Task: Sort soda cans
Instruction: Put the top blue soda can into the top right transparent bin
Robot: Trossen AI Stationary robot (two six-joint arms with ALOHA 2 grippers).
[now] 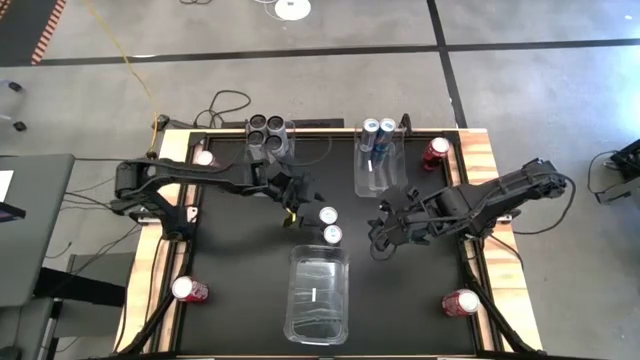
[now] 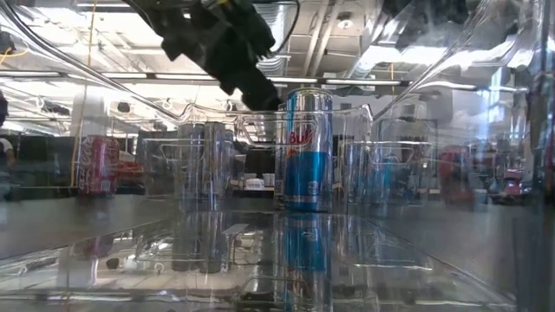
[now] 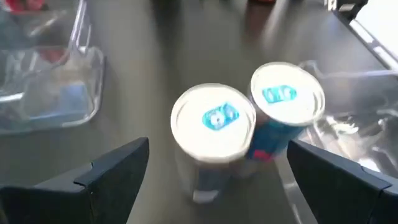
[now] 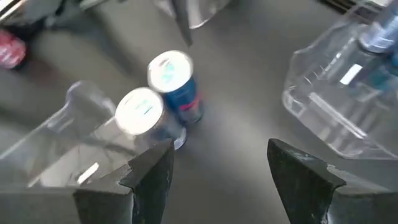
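Two blue-and-silver soda cans (image 1: 328, 215) (image 1: 333, 234) stand upright side by side on the black table's middle. My left gripper (image 1: 297, 207) hovers open just left of them. In the left wrist view its gripper (image 3: 217, 180) faces the nearer can (image 3: 213, 118) and the second can (image 3: 287, 93) without touching either. My right gripper (image 1: 383, 238) is open and empty to the cans' right. Its wrist view shows the gripper (image 4: 217, 168) short of both cans (image 4: 169, 68) (image 4: 140, 111). In the low view one can (image 2: 308, 152) shows below the left gripper (image 2: 234, 52).
An empty clear bin (image 1: 318, 295) lies at the near middle. A clear bin (image 1: 378, 160) at the far side holds two blue cans. Another bin (image 1: 270, 135) holds several dark cans. Red cans stand near the corners (image 1: 204, 158) (image 1: 436, 150) (image 1: 188, 290) (image 1: 460, 302).
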